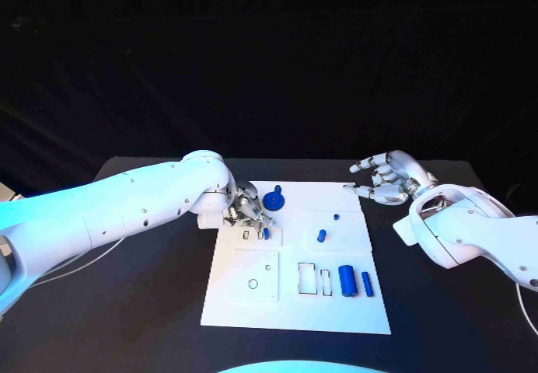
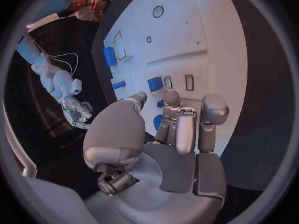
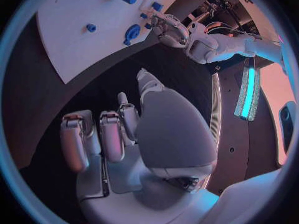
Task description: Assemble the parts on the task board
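The white task board (image 1: 294,311) lies mid-table. My left hand (image 1: 246,210) hovers over its far left corner, fingers pointing down and holding nothing. Its fingertips (image 2: 172,96) end just short of a small blue block (image 1: 266,231) (image 2: 155,83), which lies beside two small rectangular slots. A round blue wheel-like part (image 1: 274,203) (image 3: 132,32) lies just right of that hand. A short blue peg (image 1: 322,235) lies mid-board, and two blue cylinders (image 1: 347,280) lie near the right edge. My right hand (image 1: 387,180) hangs off the board's far right corner, fingers loosely bent and apart, empty.
The board has outlined recesses (image 1: 306,280) and small round holes (image 1: 253,283) in its near half. Bare black table (image 1: 134,311) surrounds it on all sides. A pale cable (image 1: 84,260) runs under my left arm.
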`<state>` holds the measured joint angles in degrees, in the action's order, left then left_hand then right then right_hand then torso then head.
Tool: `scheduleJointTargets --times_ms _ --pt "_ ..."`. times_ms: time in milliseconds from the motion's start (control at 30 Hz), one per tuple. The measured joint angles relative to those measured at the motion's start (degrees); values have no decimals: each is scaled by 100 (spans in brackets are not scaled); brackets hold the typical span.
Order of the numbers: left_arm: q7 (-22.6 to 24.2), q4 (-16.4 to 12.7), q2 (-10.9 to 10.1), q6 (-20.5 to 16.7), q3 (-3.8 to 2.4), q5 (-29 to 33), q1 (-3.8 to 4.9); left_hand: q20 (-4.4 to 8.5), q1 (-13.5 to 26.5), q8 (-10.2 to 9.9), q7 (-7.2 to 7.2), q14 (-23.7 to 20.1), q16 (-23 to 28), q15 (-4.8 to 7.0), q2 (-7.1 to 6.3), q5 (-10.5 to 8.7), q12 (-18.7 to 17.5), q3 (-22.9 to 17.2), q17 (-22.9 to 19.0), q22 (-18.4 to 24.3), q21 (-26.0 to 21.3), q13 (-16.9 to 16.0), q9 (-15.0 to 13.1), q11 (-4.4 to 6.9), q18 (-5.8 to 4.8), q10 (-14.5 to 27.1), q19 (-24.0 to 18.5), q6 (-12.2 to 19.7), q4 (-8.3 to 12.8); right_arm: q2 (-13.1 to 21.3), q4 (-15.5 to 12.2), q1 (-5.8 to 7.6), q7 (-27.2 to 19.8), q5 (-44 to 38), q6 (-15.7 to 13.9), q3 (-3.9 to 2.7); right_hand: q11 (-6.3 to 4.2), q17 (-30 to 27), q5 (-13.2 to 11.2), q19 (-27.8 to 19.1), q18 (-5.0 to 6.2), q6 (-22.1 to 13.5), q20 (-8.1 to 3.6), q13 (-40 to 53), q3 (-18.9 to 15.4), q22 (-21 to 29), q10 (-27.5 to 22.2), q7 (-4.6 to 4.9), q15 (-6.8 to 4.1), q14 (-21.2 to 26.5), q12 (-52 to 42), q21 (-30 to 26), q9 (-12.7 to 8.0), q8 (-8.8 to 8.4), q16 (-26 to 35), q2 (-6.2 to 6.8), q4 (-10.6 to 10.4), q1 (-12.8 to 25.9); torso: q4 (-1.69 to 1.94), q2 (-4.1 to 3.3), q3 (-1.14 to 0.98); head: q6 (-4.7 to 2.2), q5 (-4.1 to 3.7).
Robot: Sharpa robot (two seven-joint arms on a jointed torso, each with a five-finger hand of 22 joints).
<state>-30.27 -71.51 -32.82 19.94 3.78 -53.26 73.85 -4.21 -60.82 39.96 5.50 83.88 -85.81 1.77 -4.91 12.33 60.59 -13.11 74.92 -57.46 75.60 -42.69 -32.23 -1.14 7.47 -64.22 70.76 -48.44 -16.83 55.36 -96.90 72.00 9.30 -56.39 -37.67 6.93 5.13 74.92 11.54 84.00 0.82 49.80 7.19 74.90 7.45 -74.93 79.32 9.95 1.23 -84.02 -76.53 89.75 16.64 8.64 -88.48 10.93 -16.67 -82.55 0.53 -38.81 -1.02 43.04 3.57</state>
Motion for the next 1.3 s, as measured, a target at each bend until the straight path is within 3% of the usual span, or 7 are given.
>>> scheduleJointTargets --times_ms 500,633,700,1000,1300 --pt "-17 24 64 134 15 6 0 30 -131 51 -42 17 -44 16 9 0 118 0 -1 -109 66 -128 -56 33 1 -92 74 0 0 -28 12 0 19 5 1 0 0 -1 8 0 0 0 0 5 0 1 1 0 0 0 0 0 -3 23 0 0 0 0 13 13 -4 40 -16" --pt "-19 23 72 164 17 12 0 30 -178 51 -42 17 -66 16 11 0 128 0 -1 -117 66 -140 -68 32 1 -92 74 0 0 -54 30 0 28 5 1 0 0 -1 23 0 0 0 0 4 0 2 1 0 0 0 0 0 -5 23 0 0 0 0 16 15 -3 30 -14" --pt "-20 21 76 177 17 15 0 18 -221 55 -41 17 -66 16 39 0 128 0 -1 -124 66 -143 -72 32 -87 -92 86 0 0 -65 36 0 33 5 2 0 0 -1 23 0 0 0 0 4 0 2 1 0 0 0 0 0 -5 43 0 0 0 0 16 15 0 23 -14" --pt "-21 20 95 244 19 74 0 11 -453 80 -61 -4 -66 37 66 23 153 -74 -1 -132 66 -142 -104 32 -88 -92 93 20 40 -106 78 0 70 6 11 1 0 -1 23 0 0 0 0 4 0 2 1 0 0 0 0 0 -5 44 0 -16 0 16 14 15 5 5 -47" --pt "-21 35 108 260 20 133 0 31 -852 80 -81 17 -88 58 175 23 177 -431 -1 -144 89 -142 -141 52 -88 -112 113 40 59 -115 97 0 100 7 18 2 0 3 23 0 0 0 0 3 0 2 1 0 0 0 0 0 -5 44 0 -24 0 23 12 15 3 3 -43"
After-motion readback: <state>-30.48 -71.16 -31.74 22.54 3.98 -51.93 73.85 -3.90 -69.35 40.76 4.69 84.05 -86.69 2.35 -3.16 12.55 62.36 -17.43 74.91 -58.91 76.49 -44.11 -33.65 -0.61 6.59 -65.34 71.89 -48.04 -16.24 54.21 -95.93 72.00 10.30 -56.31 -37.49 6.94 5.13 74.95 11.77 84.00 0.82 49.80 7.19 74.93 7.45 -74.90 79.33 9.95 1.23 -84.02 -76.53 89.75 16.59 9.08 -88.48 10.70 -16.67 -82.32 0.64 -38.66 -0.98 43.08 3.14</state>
